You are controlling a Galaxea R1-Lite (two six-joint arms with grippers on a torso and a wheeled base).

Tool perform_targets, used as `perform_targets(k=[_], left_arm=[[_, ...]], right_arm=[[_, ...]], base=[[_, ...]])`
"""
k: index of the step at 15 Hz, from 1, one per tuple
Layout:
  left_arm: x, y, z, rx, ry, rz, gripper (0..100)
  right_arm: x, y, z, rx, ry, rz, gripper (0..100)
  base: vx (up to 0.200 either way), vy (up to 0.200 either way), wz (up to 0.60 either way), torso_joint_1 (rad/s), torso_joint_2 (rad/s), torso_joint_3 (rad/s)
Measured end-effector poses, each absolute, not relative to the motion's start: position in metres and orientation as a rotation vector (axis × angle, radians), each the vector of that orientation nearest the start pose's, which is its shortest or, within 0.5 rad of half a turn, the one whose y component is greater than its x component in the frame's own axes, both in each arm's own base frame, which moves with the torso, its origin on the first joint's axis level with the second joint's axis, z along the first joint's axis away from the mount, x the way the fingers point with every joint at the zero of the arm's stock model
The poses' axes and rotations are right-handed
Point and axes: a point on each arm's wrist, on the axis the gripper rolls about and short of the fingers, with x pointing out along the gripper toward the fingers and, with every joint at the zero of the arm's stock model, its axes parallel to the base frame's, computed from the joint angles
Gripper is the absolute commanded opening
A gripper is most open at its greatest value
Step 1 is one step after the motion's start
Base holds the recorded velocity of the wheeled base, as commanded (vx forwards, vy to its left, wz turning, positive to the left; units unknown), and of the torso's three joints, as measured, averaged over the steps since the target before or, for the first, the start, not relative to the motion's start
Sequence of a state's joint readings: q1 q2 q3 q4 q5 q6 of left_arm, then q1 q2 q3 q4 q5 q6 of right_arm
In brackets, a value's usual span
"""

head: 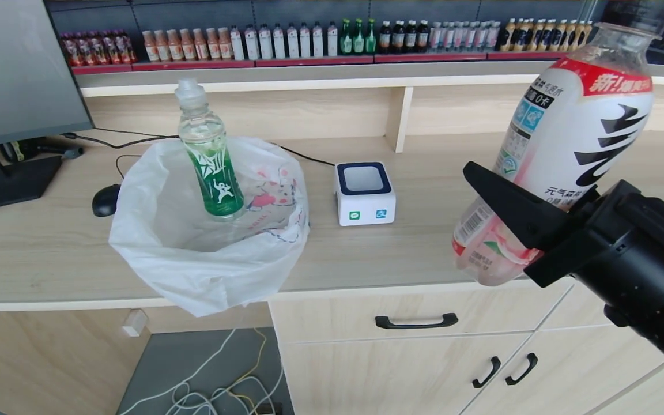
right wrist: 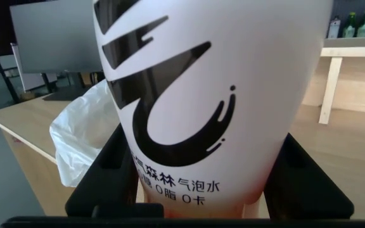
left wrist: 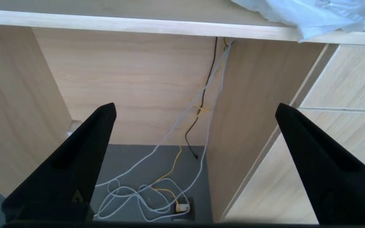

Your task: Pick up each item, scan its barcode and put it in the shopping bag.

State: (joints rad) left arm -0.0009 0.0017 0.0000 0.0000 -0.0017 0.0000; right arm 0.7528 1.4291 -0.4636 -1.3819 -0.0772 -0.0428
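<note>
My right gripper (head: 531,230) is shut on a large white-and-pink drink bottle (head: 562,150), held tilted in the air at the right, above the counter's front edge. Its barcode (head: 473,222) faces left, toward the white scanner box (head: 365,193) at the counter's middle. The same bottle (right wrist: 208,107) looms close in the right wrist view. A white plastic shopping bag (head: 208,230) sits open at the left, with a green-labelled bottle (head: 210,155) standing upright in it. My left gripper (left wrist: 198,164) hangs open in front of the counter, with nothing between its fingers.
A monitor (head: 18,69) and a black mouse (head: 105,200) stand left of the bag. A shelf of bottles (head: 332,37) lines the back. Drawers with black handles (head: 417,321) sit under the counter (head: 395,253), and loose cables (left wrist: 170,183) lie on the floor.
</note>
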Motion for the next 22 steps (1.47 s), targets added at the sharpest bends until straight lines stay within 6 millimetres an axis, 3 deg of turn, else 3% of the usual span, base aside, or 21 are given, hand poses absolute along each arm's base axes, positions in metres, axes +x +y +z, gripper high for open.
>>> perform_targets(k=[5, 11, 16, 19, 22], left_arm=[[-0.023, 0.000, 0.076, 0.000, 0.002, -0.004, 100], [-0.023, 0.000, 0.075, 0.000, 0.002, -0.003, 100], [-0.023, 0.000, 0.076, 0.000, 0.002, -0.003, 100], [-0.023, 0.000, 0.076, 0.000, 0.002, -0.003, 100], [-0.023, 0.000, 0.076, 0.000, 0.002, -0.003, 100]], right_arm=[[0.162, 0.138, 0.240, 0.114, -0.422, 0.621, 0], [0.197, 0.135, 0.257, -0.066, -0.549, 0.694, 0], [0.259, 0.147, 0.282, -0.293, -0.749, 0.728, 0], [0.298, 0.154, 0.277, -0.447, -0.777, 0.704, 0], [0.324, 0.155, 0.263, -0.618, -0.779, 0.747, 0]], base=[[0.000, 0.160, 0.00, 0.000, 0.00, 0.004], [0.000, 0.000, 0.00, 0.000, 0.00, 0.000], [0.000, 0.000, 0.00, 0.000, 0.00, 0.000], [0.000, 0.000, 0.00, 0.000, 0.00, 0.000], [0.000, 0.000, 0.00, 0.000, 0.00, 0.000]])
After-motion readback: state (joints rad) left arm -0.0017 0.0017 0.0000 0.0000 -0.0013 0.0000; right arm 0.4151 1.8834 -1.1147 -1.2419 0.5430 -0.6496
